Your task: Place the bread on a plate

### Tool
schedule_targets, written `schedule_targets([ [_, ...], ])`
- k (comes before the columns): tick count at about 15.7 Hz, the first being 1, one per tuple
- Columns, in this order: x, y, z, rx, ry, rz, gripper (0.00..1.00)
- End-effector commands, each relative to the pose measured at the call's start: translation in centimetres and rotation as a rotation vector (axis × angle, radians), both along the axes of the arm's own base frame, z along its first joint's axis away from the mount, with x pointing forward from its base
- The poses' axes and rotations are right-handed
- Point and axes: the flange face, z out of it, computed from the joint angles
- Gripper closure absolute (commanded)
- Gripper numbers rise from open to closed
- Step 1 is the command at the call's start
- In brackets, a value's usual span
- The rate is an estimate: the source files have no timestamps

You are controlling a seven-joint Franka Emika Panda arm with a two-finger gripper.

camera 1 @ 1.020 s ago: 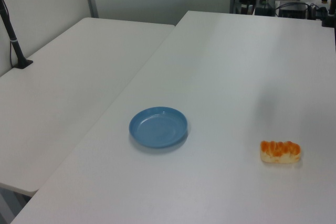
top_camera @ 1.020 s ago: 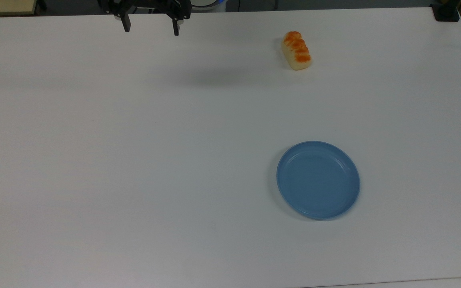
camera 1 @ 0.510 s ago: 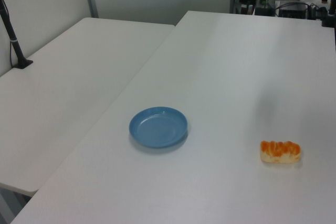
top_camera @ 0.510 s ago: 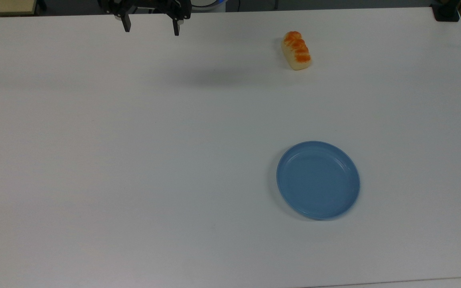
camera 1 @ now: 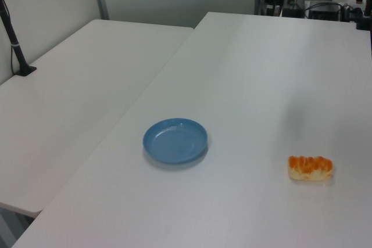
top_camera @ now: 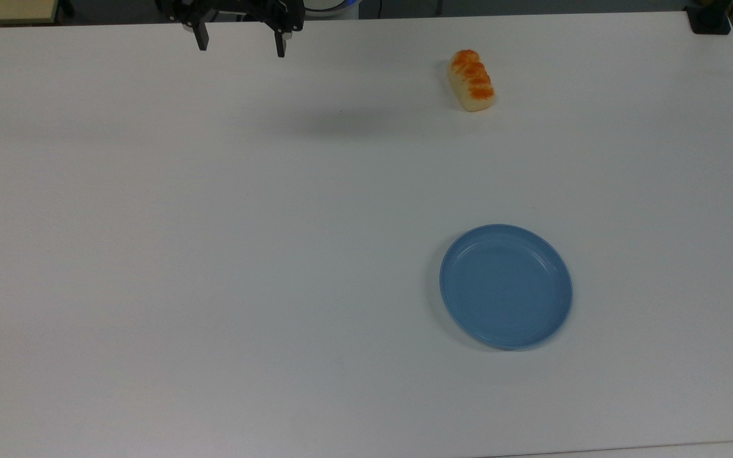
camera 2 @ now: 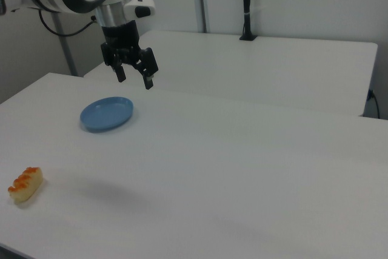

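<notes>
We start with the bread (top_camera: 471,81), which lies alone on the white table (top_camera: 214,254) in the upper right of the top view, near the table's far edge. Its orange-brown lumpy crust faces up and its long axis runs nearly top to bottom in the frame, tilted slightly so the lower end sits a little further right. In the left view the bread (camera 1: 311,168) sits at the lower right, lying crosswise; in the right view it (camera 2: 25,184) rests at the lower left, close to the table's near edge.

The plate (top_camera: 506,286) lies flat and bare in the lower right of the top view, well apart from the bread and almost straight below it in the frame. In the left view the plate (camera 1: 175,140) is centre-left; in the right view it (camera 2: 107,113) sits in the upper left.

Our gripper (top_camera: 240,43) hangs at the top edge of the top view, left of centre, its two fingers spread wide with nothing between them. In the right view the gripper (camera 2: 134,77) hovers well above the table.

So the bread lies well to the top view's right of the gripper. We judge the reach has not begun, and that closing across the loaf's short width would suit the grasp.
</notes>
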Motion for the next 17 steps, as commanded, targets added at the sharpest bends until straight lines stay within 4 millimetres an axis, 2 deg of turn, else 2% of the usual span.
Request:
schedule_targets([
  [1,-0.2,0.8,0.2,-0.009,-0.007,-0.009,0.0],
  [12,-0.2,0.9,0.2,-0.028,0.0,0.009,0.0],
  [17,-0.4,2.0,-0.1,-0.027,0.015,0.034,0.0],
])
